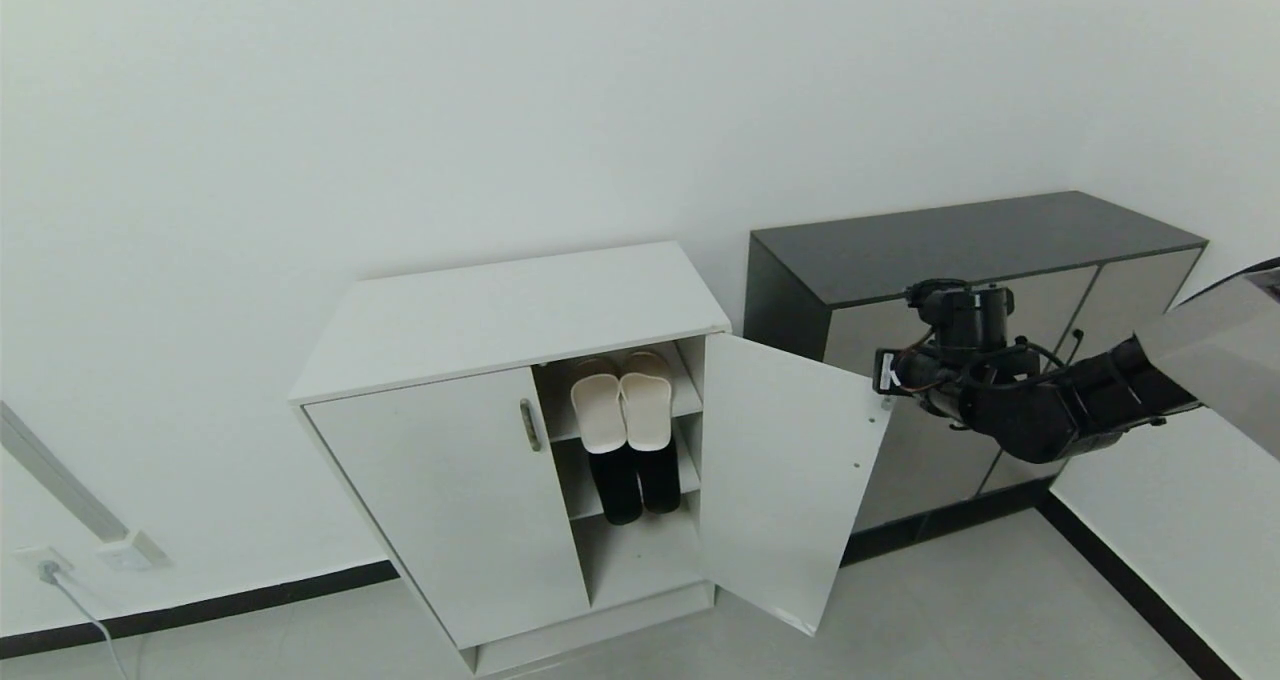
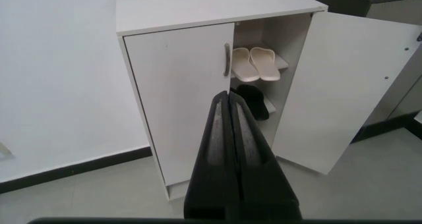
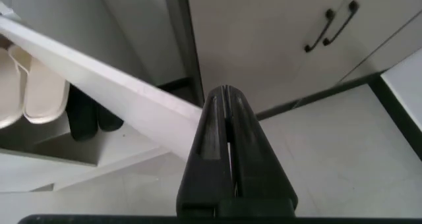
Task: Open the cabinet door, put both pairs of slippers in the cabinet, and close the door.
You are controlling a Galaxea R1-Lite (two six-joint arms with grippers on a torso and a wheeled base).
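Both pairs are inside the cabinet (image 1: 510, 310). The white slippers (image 1: 622, 412) are on the upper shelf and the black slippers (image 1: 637, 480) on the shelf below, each pair side by side with the ends jutting a little past the shelf edge. The door (image 1: 785, 470) stands swung wide, so I judge that closing it is all that remains.

My right pincer (image 3: 225, 95) is closed flat with nothing in it. Its tip is right at the door's free edge, on the outer side. I read that as set up for a push: blunt closed fingers make a firm pusher, and the free edge gives the most leverage about the hinge. I cannot tell whether it actually touches the board.

My left pincer (image 2: 229, 102) is also pressed shut and empty. It is held back in front of the other door (image 1: 450, 500), well clear of the swing path.

The cabinet looks like matt white laminated board in flat slabs with square edges. It has one slim metal handle (image 1: 529, 425). The slippers look like smooth moulded foam with rounded outlines, and should not snag the door unless they overhang too far. The pincer fingers are matt black tapered wedges. Just beside the white cabinet is a dark cabinet (image 1: 960, 240) with glossy fronts, and the floor (image 1: 950, 600) is pale and smooth.
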